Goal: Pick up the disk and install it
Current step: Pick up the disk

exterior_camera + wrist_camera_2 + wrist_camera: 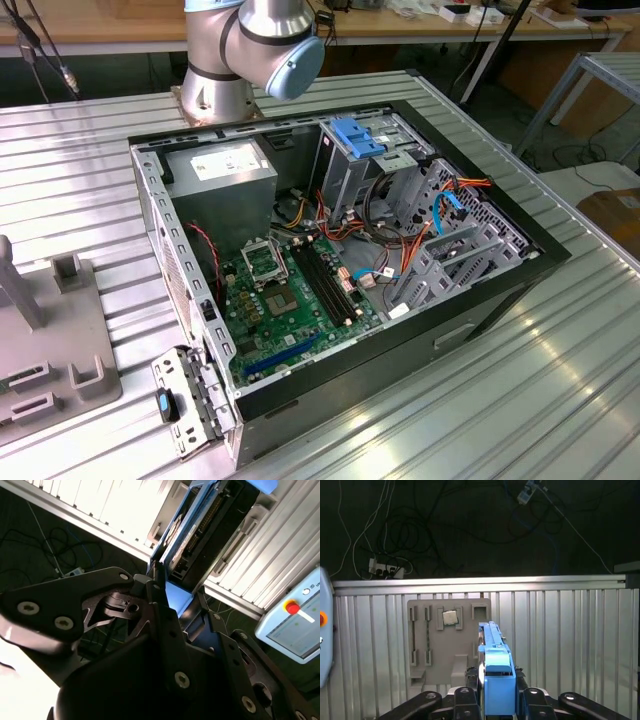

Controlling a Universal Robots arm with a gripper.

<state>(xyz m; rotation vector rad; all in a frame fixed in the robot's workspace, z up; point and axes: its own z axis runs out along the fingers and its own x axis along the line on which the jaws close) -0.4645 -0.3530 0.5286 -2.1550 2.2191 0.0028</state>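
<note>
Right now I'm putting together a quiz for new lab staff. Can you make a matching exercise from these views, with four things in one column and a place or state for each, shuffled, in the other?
Things
1. disk
2. computer case
3. grey holder plate
4. motherboard

Places or states
A. green, lying inside the case
B. clamped in the hand
C. side open, lying on the ribbed table
D. carries a small square chip

Pairs: 1-B, 2-C, 3-D, 4-A
</note>
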